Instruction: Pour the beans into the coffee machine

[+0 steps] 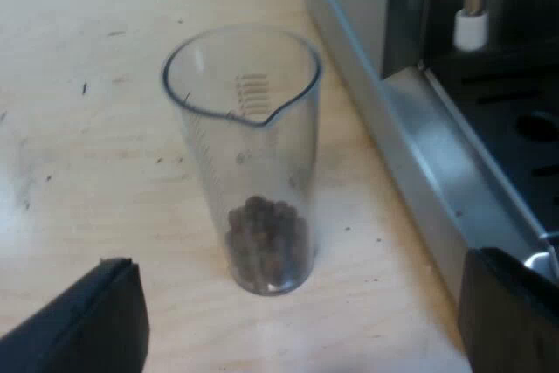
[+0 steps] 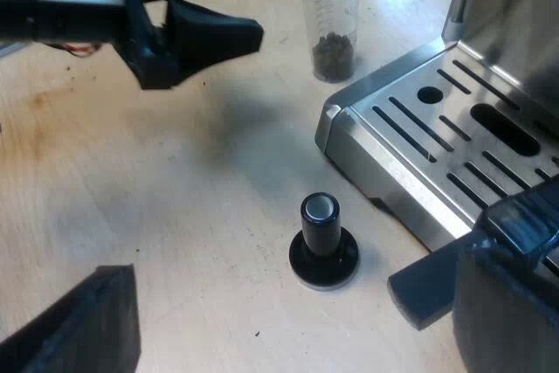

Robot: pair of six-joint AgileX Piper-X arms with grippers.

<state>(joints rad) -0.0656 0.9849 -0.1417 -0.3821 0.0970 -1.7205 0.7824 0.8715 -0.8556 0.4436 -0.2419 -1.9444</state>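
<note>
Just beside measuring glass (image 1: 244, 155), cut-off machine (image 1: 410, 163)

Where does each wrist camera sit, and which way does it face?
Left wrist view: on left arm, looking down past the open left end effector at the clear plastic measuring glass of beans.
Right wrist view: on right arm, looking down past the open right end effector at the black tamper.
Shared: measuring glass, steel espresso machine, left end effector.
</note>
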